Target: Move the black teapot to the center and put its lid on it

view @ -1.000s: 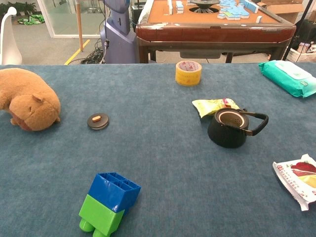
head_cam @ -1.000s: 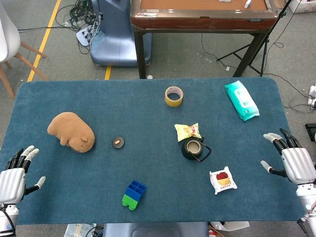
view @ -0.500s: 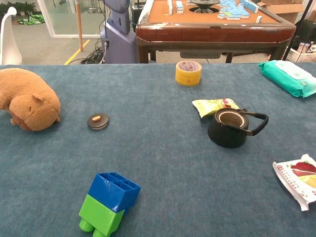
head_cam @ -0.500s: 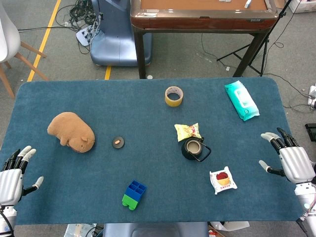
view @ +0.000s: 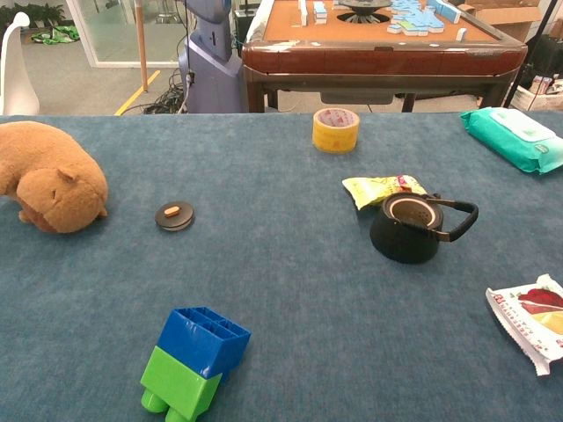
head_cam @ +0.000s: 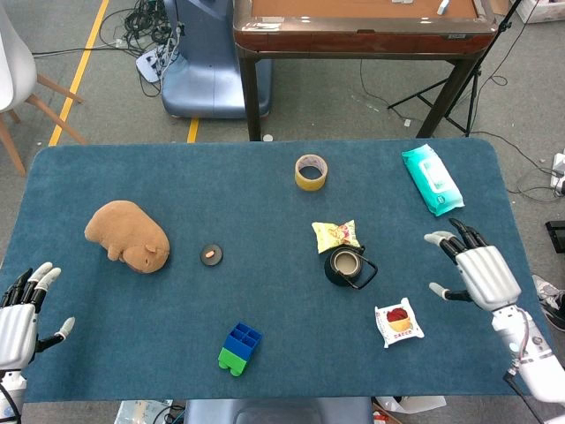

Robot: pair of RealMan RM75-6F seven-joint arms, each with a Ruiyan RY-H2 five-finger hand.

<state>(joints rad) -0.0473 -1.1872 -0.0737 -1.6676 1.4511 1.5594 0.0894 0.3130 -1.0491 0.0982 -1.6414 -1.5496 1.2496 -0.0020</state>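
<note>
Here the lidless black teapot (head_cam: 346, 265) sits well left of the right hand (head_cam: 481, 274), whose fingers are spread, empty.

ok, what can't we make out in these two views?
- Left hand: head view only, arm cut off by the bottom-left edge.
- Right hand: head view only; the chest view shows neither hand.
- Snack pack: cut off by the chest view's right edge.
- Lid underside: hidden against the table.
</note>
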